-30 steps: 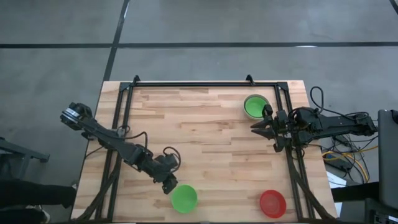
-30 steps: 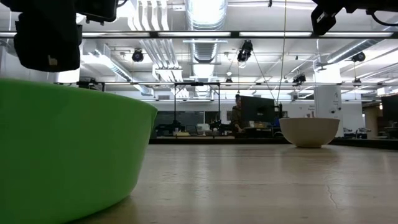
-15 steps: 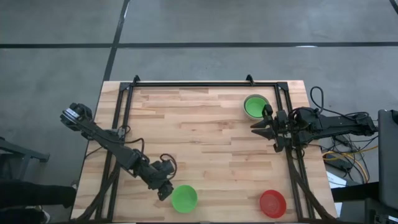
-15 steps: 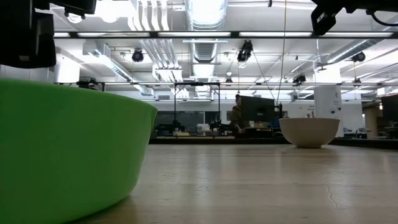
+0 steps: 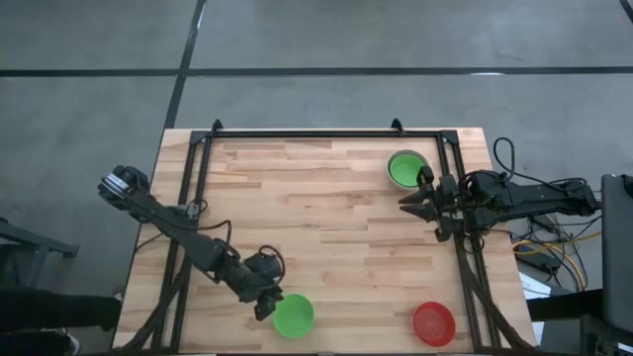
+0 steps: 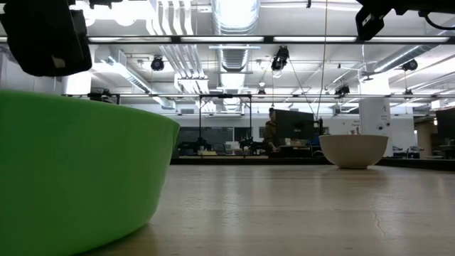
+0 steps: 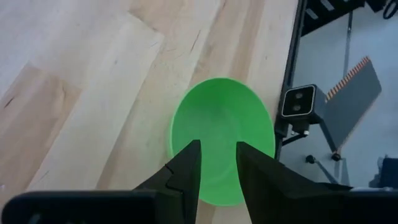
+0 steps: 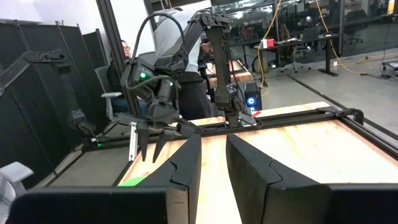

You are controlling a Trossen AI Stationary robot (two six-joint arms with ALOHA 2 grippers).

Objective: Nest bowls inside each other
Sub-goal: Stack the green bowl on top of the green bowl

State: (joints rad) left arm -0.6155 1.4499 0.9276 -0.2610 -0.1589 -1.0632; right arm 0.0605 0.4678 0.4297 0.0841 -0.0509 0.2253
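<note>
The left hand (image 5: pixel 264 307) is hanging right beside the green bowl (image 5: pixel 293 314) at the near edge of the surface (image 5: pixel 316 208), its two fingers a little apart and holding nothing, likely lining up to pinch the rim. The right hand (image 5: pixel 413 199) is waiting, fingers slightly apart and empty, just beside the grey-white bowl (image 5: pixel 406 168) with a green one inside. The red bowl (image 5: pixel 434 322) is sitting far from both hands.

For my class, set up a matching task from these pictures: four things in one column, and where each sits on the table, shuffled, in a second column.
Things:
1. red bowl
2. lone green bowl
3. grey-white bowl with a green bowl inside
4. left gripper

Places in the high view:
A. far right of the table
B. near right corner
C. just left of the lone green bowl
D. near edge, left of centre

Pairs: 1-B, 2-D, 3-A, 4-C
</note>
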